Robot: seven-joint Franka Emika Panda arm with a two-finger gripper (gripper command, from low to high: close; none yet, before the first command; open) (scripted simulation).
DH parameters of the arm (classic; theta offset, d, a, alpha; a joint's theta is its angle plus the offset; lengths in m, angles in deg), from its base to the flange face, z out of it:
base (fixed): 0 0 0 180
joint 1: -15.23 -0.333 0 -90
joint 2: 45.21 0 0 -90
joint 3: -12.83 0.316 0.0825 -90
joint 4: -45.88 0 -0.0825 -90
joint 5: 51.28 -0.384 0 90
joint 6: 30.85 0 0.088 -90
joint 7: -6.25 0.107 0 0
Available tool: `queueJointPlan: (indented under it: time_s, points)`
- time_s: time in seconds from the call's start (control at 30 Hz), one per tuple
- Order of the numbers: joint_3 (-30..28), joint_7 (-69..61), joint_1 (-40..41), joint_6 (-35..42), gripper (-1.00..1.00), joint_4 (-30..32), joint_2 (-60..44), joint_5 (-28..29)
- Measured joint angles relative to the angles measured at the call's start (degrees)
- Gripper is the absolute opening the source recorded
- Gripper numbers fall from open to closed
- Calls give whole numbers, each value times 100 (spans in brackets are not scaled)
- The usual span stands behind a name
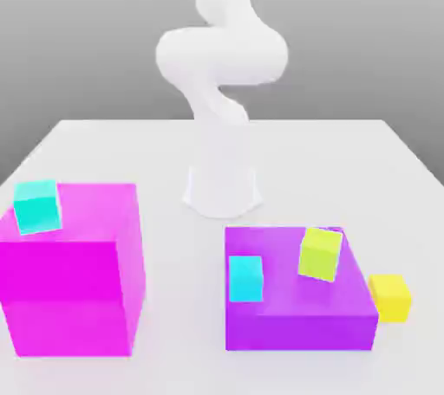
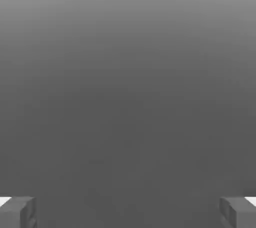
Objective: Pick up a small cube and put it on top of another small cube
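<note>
Hand view shows me my claw (image 2: 128, 212) spread wide, empty; on the worktop (image 1: 130, 151) sit cyan cube (image 1: 245, 278) and lime cube (image 1: 320, 254) atop the purple block (image 1: 299, 320).

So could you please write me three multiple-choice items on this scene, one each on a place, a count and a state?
1. Where does the yellow cube sit?
A. on the magenta block
B. on the table beside the purple block
C. on top of a cyan cube

2. How many small cyan cubes are there?
A. one
B. two
C. three

3. How is the claw?
A. open, holding nothing
B. shut on a cube
C. shut on nothing

Answers:
1 B: it rests on the white table at the purple block's side, on the exterior view's right.
2 B: one on the magenta block, one on the purple block.
3 A: the hand view has its fingers far apart with nothing between.
</note>
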Motion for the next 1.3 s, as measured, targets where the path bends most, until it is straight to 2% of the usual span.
queueJointPlan:
  time_s: [0.33,0.57,0.77,0.93,0.97,1.17,1.3]
  points:
    - [180,-2032,-1321,-1059,0,732,-2112,-126]
    - [558,-3358,-2015,-1788,0,1235,-3565,-107]
    - [805,-4138,-2547,-2429,0,1633,-4822,325]
    - [527,-3967,-2803,-3221,0,1513,-5863,734]
    - [454,-3944,-2870,-3356,-100,1482,-6032,765]
    - [431,-3921,-2887,-3418,-100,1467,-6117,795]
    - [597,-4066,-2765,-2972,-100,1573,-5564,607]
